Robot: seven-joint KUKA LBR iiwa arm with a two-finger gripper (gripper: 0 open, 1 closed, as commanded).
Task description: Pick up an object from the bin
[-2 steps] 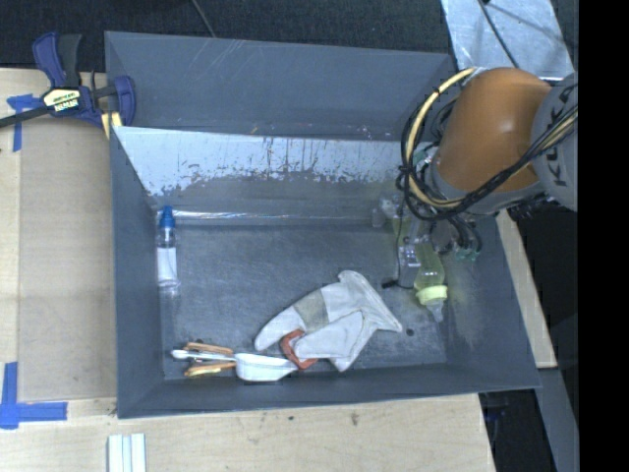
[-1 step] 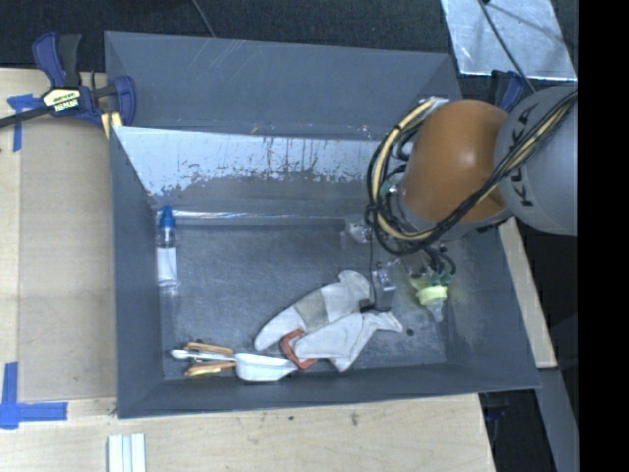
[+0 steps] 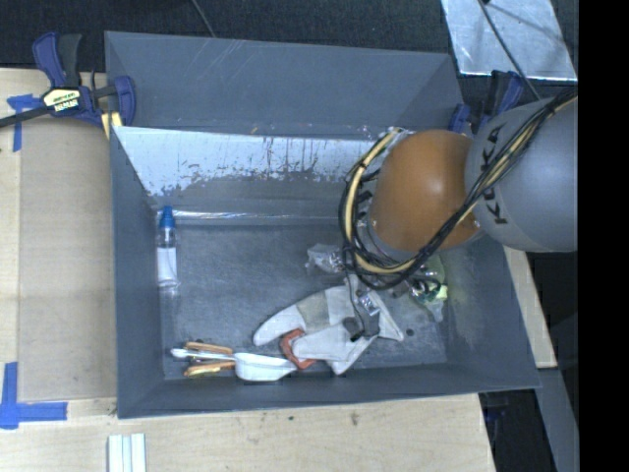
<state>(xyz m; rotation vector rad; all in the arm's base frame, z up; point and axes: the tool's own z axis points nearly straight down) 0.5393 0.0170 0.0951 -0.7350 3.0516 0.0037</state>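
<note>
Though behind end effector (image 3: 362, 323), "KUKA" lettering (image 3: 494, 203)

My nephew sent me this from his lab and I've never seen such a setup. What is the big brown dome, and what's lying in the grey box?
One camera looks down into a grey metal bin from above, slightly sideways. The brown dome and grey body at the right are a robot arm reaching in, with cables looped round it. Its gripper sits low over a pale crumpled cloth-like piece near the front wall; whether it holds anything I cannot tell. Next to that lie a reddish-brown curved piece, a white spoon-shaped thing and two brown sticks. Apart at the left lies a small clear bottle with a blue cap. A small green thing lies beside the arm.
</note>
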